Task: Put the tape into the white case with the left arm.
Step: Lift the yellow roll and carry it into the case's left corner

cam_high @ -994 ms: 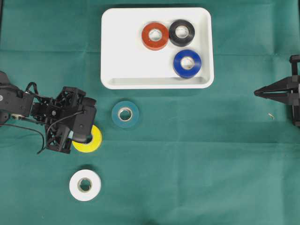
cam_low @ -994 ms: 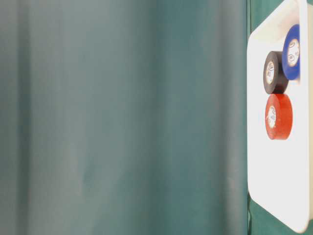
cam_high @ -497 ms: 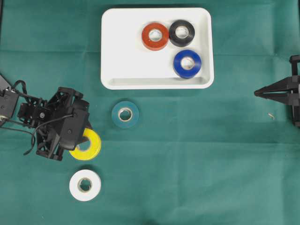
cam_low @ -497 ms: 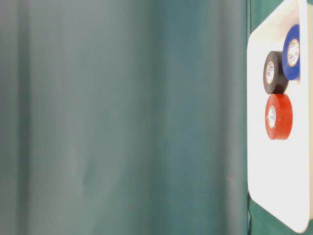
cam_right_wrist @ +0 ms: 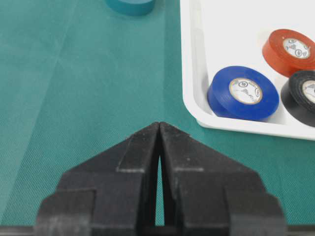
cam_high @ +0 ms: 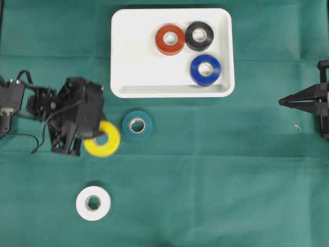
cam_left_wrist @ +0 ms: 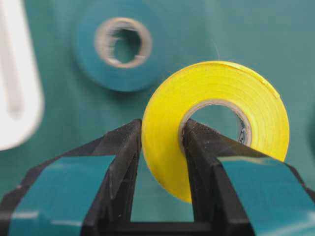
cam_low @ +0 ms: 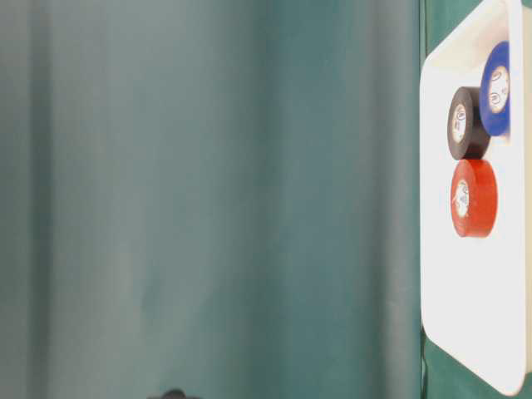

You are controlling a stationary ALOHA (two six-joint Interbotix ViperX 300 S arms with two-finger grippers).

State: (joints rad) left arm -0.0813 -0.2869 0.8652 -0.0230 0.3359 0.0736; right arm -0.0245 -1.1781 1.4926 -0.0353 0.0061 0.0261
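One yellow tape roll [cam_left_wrist: 216, 123] is clamped through its wall by the left gripper [cam_left_wrist: 162, 142], beside the teal roll [cam_high: 137, 125] and below the white case [cam_high: 123, 77]. Three rolls are seen in the case, and at far right the right gripper [cam_right_wrist: 159, 129] is pressed closed on nothing.

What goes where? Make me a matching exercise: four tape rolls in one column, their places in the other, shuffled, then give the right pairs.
Column one:
1. yellow tape
2. teal tape
3. white tape
4. blue tape

Column two:
A. lying inside the white case
B. on the green cloth, nearest the bottom edge of the overhead view
C. clamped in the left gripper, one finger through its core
D. on the cloth just below the case

Pairs: 1-C, 2-D, 3-B, 4-A
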